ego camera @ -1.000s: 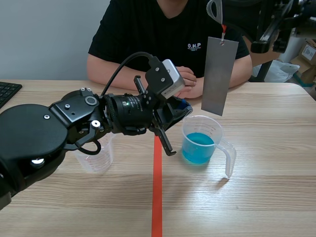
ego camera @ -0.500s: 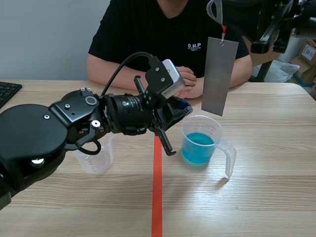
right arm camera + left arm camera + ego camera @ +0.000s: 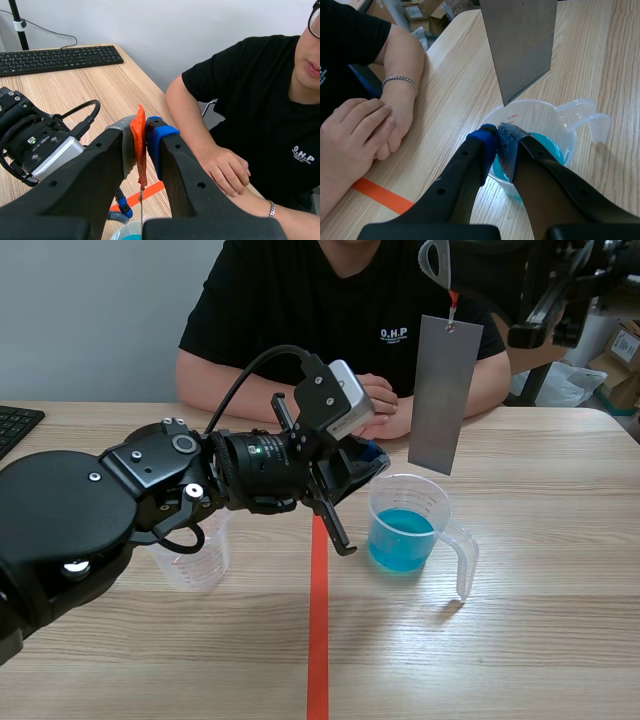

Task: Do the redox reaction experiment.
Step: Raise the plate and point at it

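the wood table (image 3: 560, 640) fills the lower half of the scene view. a person (image 3: 300, 310) in a black shirt sits across it at the top, hands together on the table. the big black left arm (image 3: 90, 520) comes in from the lower left and reaches to the middle. its left pincer (image 3: 497, 137) is shut on nothing, in the air by the clear cup (image 3: 445, 505), which stands a bit right of the middle. it does not hold the cup. the cup has blue water (image 3: 400, 538) in the bottom. a flat grey metal plate (image 3: 445, 395) hangs in the upper right, over the cup. its low edge is just above the rim and not wet yet. it hangs there so it can go down into the blue water, which looks like the next step. the right pincer (image 3: 145, 127) is squeezed together on a small orange tag (image 3: 139, 145). a thin wire runs down from the tag, so the plate hangs straight. an empty cup (image 3: 195, 565) sits at the lower left, partly behind the left arm.
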Robot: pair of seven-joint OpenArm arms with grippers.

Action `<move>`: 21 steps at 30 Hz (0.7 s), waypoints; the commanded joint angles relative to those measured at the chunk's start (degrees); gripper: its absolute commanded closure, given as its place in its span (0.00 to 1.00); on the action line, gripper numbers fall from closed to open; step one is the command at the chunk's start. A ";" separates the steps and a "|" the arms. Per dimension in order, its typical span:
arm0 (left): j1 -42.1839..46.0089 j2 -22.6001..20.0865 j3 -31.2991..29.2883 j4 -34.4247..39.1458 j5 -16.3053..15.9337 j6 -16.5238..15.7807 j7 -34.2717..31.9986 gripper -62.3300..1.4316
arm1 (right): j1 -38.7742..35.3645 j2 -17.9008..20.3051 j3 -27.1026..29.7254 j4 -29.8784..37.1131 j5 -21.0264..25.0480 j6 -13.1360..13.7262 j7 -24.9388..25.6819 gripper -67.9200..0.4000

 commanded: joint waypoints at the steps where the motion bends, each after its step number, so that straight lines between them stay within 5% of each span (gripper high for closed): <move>1: -0.63 0.70 0.00 0.72 -0.42 -0.02 -0.98 0.90 | 0.85 0.76 0.76 0.87 1.03 0.33 0.61 0.97; 9: 1.51 -4.83 -0.02 4.57 -2.84 -0.59 0.70 0.90 | 0.85 0.76 0.76 0.87 1.03 0.33 0.61 0.97; 14: 7.23 -13.20 -0.74 12.48 -4.72 -0.48 0.72 0.90 | 0.85 0.76 0.76 0.87 1.03 0.33 0.59 0.97; 21: 21.24 -27.47 -8.41 25.09 -11.76 -0.48 0.48 0.90 | 0.85 0.76 0.76 0.87 1.03 0.33 0.57 0.97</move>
